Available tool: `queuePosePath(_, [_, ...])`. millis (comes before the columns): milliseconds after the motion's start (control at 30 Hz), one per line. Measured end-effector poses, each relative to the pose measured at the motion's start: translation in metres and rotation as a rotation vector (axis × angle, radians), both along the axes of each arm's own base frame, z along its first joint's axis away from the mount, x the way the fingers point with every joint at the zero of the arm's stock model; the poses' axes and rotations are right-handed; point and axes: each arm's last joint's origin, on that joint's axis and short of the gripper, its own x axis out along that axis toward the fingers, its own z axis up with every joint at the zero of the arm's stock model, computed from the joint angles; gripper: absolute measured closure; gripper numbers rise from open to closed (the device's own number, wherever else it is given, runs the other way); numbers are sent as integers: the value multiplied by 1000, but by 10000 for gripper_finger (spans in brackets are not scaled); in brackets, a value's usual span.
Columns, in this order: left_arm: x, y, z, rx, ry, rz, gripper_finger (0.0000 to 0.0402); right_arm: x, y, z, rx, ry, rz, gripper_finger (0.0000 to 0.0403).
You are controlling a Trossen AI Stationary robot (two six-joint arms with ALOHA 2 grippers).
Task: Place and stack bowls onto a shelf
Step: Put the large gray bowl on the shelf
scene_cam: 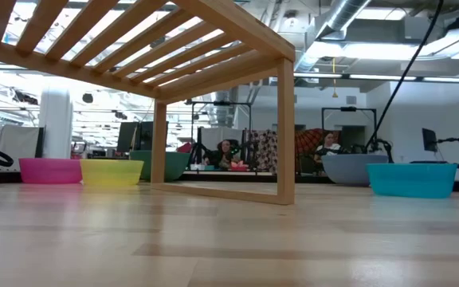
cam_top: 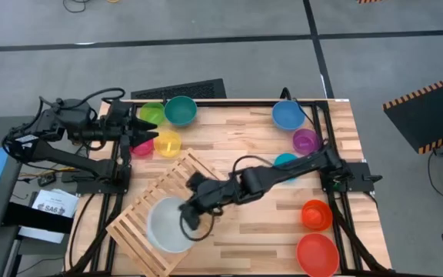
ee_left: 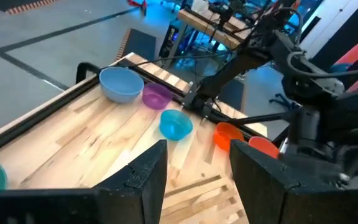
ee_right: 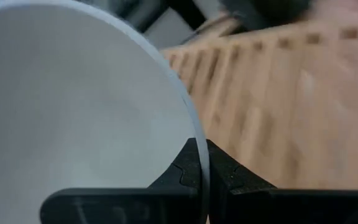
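Pale slatted shelf (cam_top: 160,208) on a light-wood plank desk (cam_top: 237,131); white bowl (cam_top: 168,225) held over it; teal bowl (cam_top: 180,110), blue bowl (cam_top: 287,115), purple bowl (cam_top: 306,141), orange bowl (cam_top: 316,215), red bowl (cam_top: 318,255), yellow bowl (cam_top: 168,144)

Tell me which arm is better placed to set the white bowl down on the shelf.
The right arm. Its hand is already pinching the rim of the white bowl over the shelf, while the left hand sits open near the table's far left corner.
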Motion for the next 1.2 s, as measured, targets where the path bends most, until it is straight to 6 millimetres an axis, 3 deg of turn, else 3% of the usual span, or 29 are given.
queuePosePath(500, [-2, -1, -8, -25, 77, -24, 244, 33, 21, -56, 17, 113, -70, 380])
queuePosePath(1000, [-4, 0, -7, -40, 59, 37, 244, 39, 9, -51, -25, 68, -15, 336])
queuePosePath(1200, [-4, 0, -7, -44, 60, 41, 244, 37, 7, -46, -72, 56, 18, 271])
